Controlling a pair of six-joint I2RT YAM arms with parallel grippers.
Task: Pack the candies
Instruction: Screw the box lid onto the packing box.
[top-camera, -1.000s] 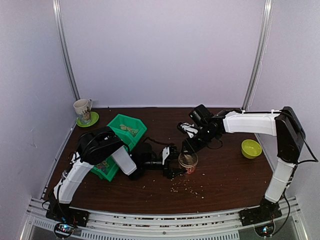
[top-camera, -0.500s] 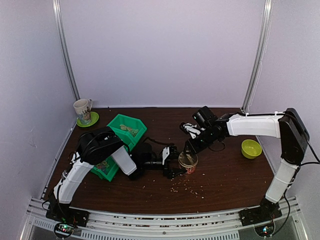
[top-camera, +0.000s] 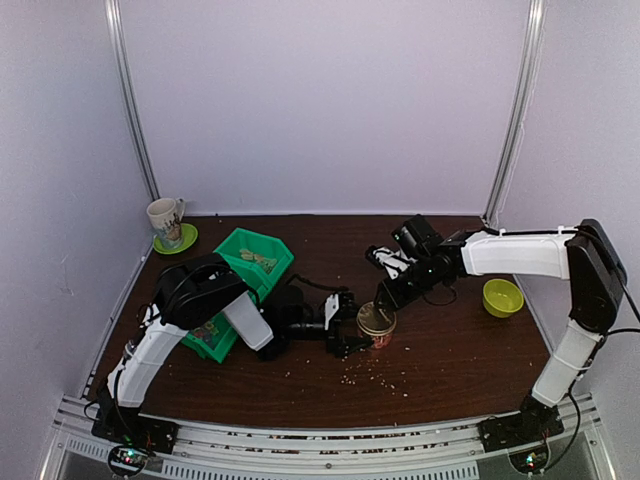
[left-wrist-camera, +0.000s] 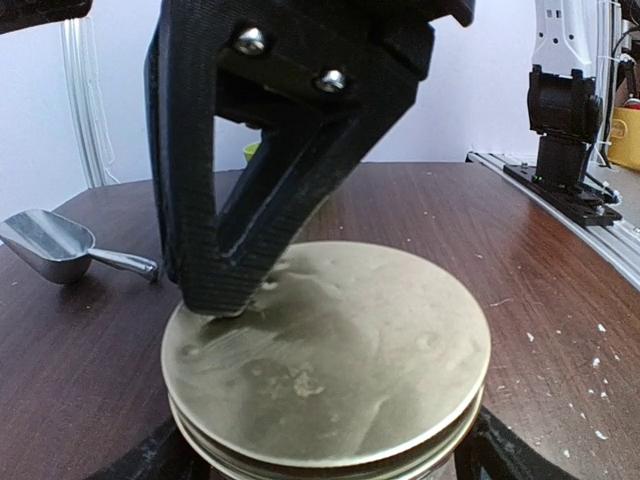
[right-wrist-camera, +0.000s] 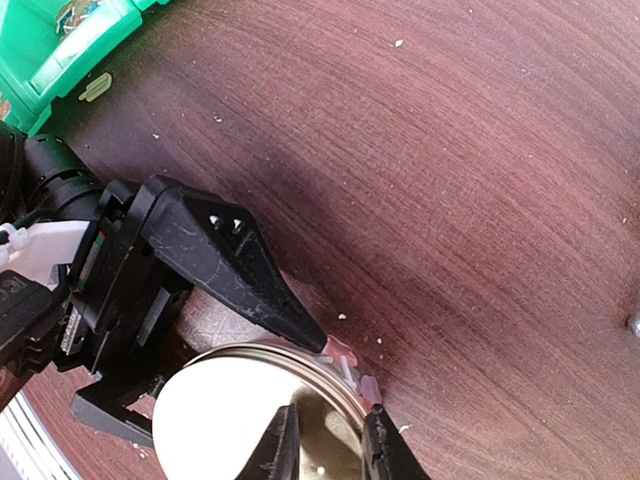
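so, right gripper (right-wrist-camera: 330, 415) has its fingers drawn close together with the tips down on the gold lid (left-wrist-camera: 330, 350), and i honestly can't tell if they're pinching anything. left gripper (top-camera: 352, 330) is spread wide and clamped around the jar (top-camera: 380, 335), which sits about mid-table, a bit toward the near edge. candies (right-wrist-camera: 343, 352) show as pink bits through the glass just under the lid rim, so filling looks done and the lid's on. whether it's seated tight i can't say, probably that's what's left. scoop (left-wrist-camera: 50, 245) lies near the jar, green bin (top-camera: 240, 238) toward the left edge, crumbs (top-camera: 375, 378) nearer the front.
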